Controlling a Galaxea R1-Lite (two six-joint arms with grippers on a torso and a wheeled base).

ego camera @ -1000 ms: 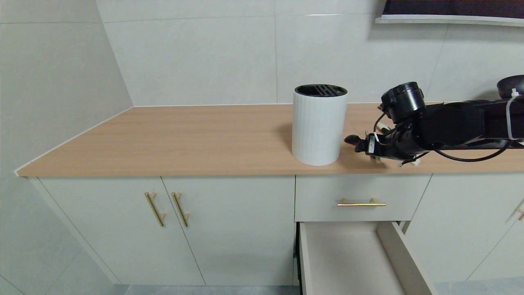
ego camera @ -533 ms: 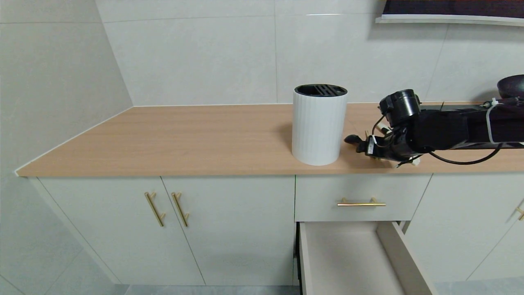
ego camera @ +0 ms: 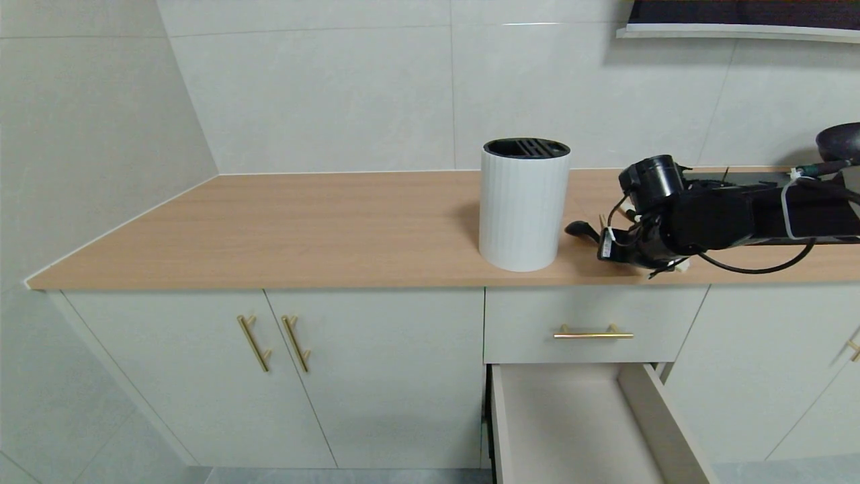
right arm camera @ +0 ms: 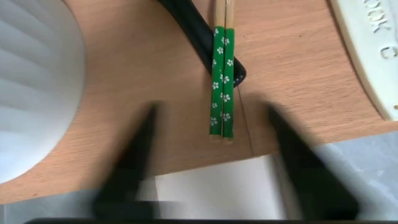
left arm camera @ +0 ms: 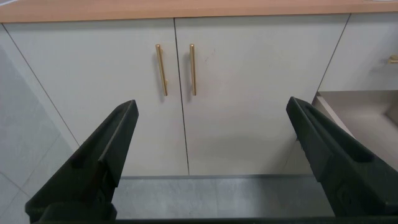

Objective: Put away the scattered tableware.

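A pair of wooden chopsticks (right arm camera: 222,81) with green flowered ends lies on the wooden counter (ego camera: 322,228), resting on a black utensil (right arm camera: 200,38). The black utensil's end (ego camera: 578,230) sticks out just right of the white ribbed utensil holder (ego camera: 523,205), whose wall (right arm camera: 31,93) is close by in the right wrist view. My right gripper (right arm camera: 217,165) hovers low over the chopsticks' green ends, open, one finger on each side; it sits near the counter's front edge (ego camera: 606,245). My left gripper (left arm camera: 211,168) is open and holds nothing, facing the cabinet doors.
A drawer (ego camera: 578,423) stands pulled out below the counter, under the closed drawer with a gold handle (ego camera: 592,333). A white utensil (right arm camera: 373,56) lies beside the chopsticks. A dark pan (ego camera: 838,140) sits at the far right. Cabinet doors with gold handles (left arm camera: 177,70) face the left gripper.
My right arm has sunk lower toward the counter and drawn slightly to the right. The holder and black utensil have not moved.
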